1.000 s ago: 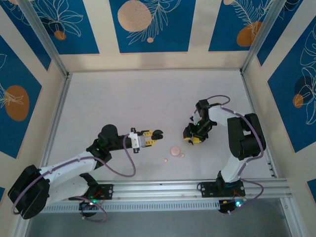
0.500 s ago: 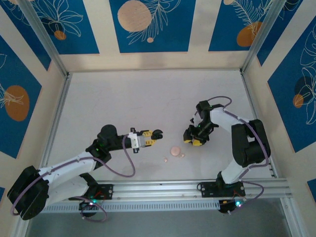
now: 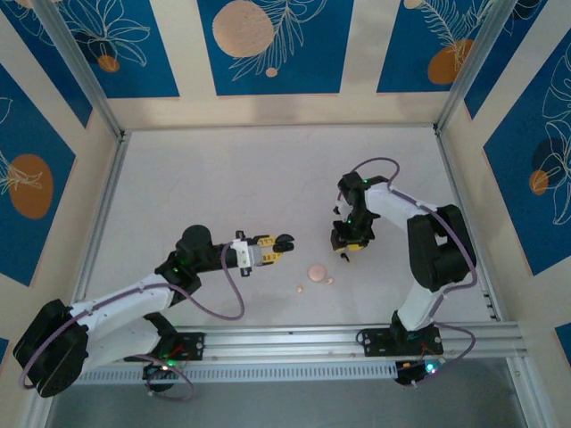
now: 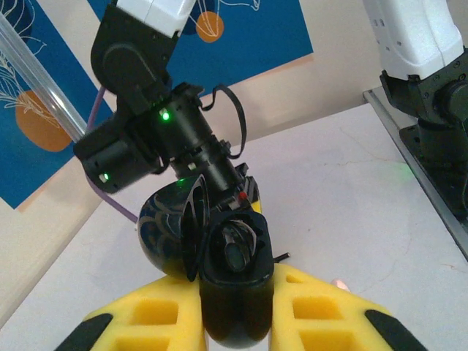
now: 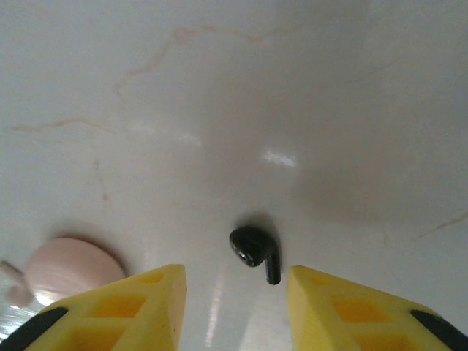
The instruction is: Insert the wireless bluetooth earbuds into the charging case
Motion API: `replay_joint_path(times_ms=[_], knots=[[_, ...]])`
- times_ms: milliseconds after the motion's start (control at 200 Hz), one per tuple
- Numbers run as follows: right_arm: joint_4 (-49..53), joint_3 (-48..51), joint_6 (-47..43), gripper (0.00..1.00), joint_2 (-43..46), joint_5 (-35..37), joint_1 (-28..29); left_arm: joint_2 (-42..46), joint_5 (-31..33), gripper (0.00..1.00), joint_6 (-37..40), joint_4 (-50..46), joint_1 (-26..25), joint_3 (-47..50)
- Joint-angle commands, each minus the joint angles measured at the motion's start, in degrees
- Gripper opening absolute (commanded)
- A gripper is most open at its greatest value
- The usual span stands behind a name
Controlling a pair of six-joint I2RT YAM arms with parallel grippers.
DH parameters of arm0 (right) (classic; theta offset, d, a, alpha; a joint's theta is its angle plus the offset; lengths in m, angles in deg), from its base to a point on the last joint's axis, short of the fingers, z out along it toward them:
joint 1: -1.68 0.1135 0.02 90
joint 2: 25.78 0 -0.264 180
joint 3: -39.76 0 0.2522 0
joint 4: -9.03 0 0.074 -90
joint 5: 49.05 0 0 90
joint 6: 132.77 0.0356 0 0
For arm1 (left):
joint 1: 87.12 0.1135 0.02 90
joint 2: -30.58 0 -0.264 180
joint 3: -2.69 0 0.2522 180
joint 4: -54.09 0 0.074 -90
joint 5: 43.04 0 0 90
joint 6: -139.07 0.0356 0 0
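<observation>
Right wrist view: a black earbud (image 5: 254, 250) is seen lying on the worktop (image 5: 292, 88), to the right of the pink case (image 5: 69, 267) and apart from it. The right hand (image 5: 238, 292) is held directly over the bud, with its yellow fingers (image 5: 344, 307) set on either side, evidently so that it can be pinched once they are closed. The jaws are parted, and nothing is touched or held by them.

In the left wrist view the left hand (image 4: 235, 322) is clamped tight on the black charging case (image 4: 234, 285). Its lid is swung up and its hollow is turned up toward the wrist camera, presumably so that the bud can be set in. From above, that case is kept to the left of the pink case, and two pink buds (image 3: 300, 288) are seen just beside the pink case.
</observation>
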Motion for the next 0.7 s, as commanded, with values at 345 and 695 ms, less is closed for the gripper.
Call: replay_joint_path(times_ms=[345, 695], knots=[[0.58, -1.39, -1.87, 0.31, -5.09, 2.87, 1.50, 1.24, 0.34, 0.19, 1.75, -1.21, 0.34, -1.39], [-2.41, -1.11, -0.81, 0.25, -5.58, 3.60, 1.82, 1.05, 0.40, 0.19, 1.58, -1.05, 0.31, -1.37]])
